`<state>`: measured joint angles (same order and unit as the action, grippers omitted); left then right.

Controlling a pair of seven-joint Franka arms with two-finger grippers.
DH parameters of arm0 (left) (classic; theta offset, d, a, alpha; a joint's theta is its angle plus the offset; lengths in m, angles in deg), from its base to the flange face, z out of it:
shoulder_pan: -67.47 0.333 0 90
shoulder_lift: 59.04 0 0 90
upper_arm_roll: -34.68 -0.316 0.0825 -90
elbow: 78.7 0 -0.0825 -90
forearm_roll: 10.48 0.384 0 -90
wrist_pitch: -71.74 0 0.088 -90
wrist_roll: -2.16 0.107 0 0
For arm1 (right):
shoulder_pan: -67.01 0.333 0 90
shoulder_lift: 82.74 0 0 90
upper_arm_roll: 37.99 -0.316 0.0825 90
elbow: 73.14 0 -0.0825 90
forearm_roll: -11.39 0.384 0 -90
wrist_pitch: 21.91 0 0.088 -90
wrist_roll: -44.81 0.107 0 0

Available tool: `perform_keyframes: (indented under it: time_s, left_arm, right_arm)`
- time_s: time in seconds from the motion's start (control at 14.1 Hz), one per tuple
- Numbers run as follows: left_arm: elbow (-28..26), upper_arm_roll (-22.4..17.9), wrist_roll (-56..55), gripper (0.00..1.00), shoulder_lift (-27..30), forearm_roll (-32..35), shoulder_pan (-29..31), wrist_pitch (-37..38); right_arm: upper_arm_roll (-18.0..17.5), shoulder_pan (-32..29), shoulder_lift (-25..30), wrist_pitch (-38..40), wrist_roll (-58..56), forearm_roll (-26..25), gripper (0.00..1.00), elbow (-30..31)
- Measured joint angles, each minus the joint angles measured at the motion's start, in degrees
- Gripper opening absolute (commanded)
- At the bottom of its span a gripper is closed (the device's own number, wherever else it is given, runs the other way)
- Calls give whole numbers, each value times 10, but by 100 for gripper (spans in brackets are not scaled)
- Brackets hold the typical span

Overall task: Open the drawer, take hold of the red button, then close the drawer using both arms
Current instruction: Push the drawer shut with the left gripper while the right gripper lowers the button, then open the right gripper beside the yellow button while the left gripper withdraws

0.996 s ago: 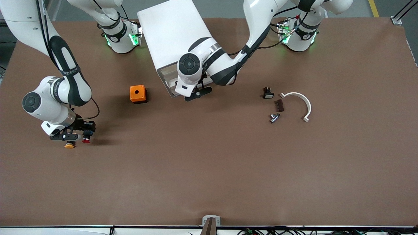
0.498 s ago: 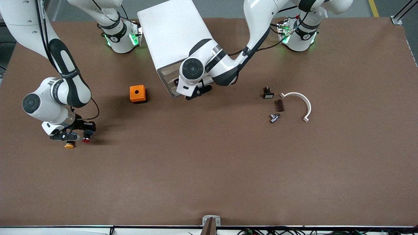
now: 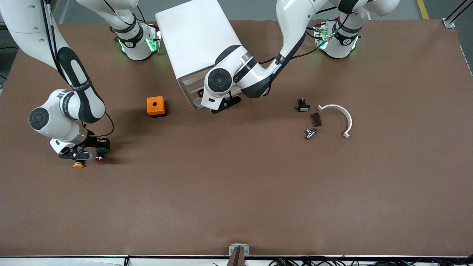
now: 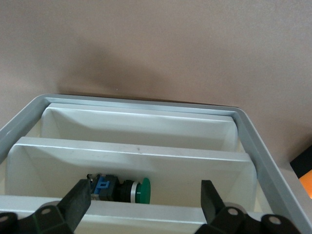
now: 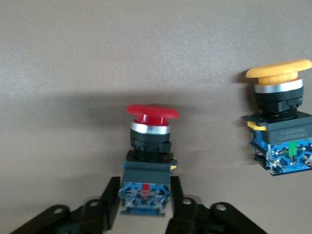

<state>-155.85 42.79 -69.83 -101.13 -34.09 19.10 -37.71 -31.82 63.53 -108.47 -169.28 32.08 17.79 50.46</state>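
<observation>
Drawer's [image 3: 192, 88] slid further in since a second ago, open left gripper [image 3: 225, 105] pushing. Right gripper [image 3: 87, 154] loosening around the red button [image 3: 99, 159], set beside the yellow-capped button [image 3: 78, 165]. Nearly finished.

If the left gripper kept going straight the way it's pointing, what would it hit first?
Probably the white divider wall inside the drawer. The open left gripper points into it, just above the green-capped button; depth is hard to judge.

Lighting is even and bright from overhead, with soft shadows on the table [image 3: 236, 192] beneath both arms, slight glare on the white cabinet [image 3: 196, 33], and mild blur in the close wrist views.
</observation>
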Motion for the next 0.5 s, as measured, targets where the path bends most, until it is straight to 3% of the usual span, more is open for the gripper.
perform_keyframes:
  time_s: [0.5]
  left_arm:
    - [14,-1,3,99,17,-9,65,26]
  right_arm:
    - [-5,0,0,1,0,0,100,-7]
